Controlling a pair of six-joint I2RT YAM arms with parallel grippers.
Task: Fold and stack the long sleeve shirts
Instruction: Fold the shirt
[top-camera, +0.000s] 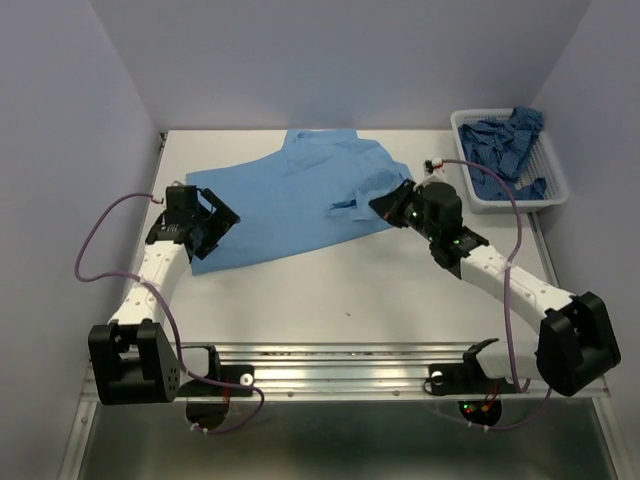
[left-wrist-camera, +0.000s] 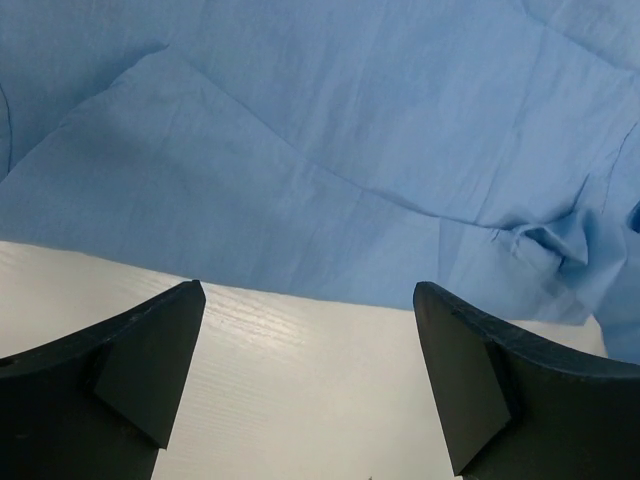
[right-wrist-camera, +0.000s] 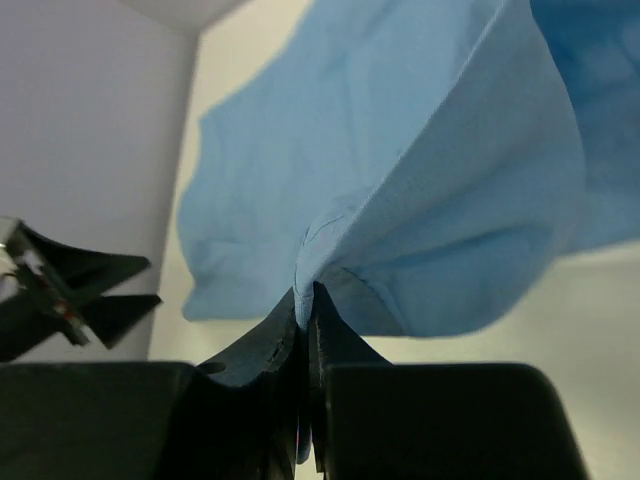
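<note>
Top external: the light blue shirt (top-camera: 290, 205) lies spread on the counter (top-camera: 330, 300), the darker shirt (top-camera: 505, 140) heaped in the white basket (top-camera: 525, 203) far right. Left wrist: the left tool (left-wrist-camera: 308, 290) gapes wide and empty over bare counter at the shirt's edge. Right wrist: the right tool (right-wrist-camera: 308, 300) pinches a raised fold, perhaps a sleeve, of the light blue shirt.
</note>
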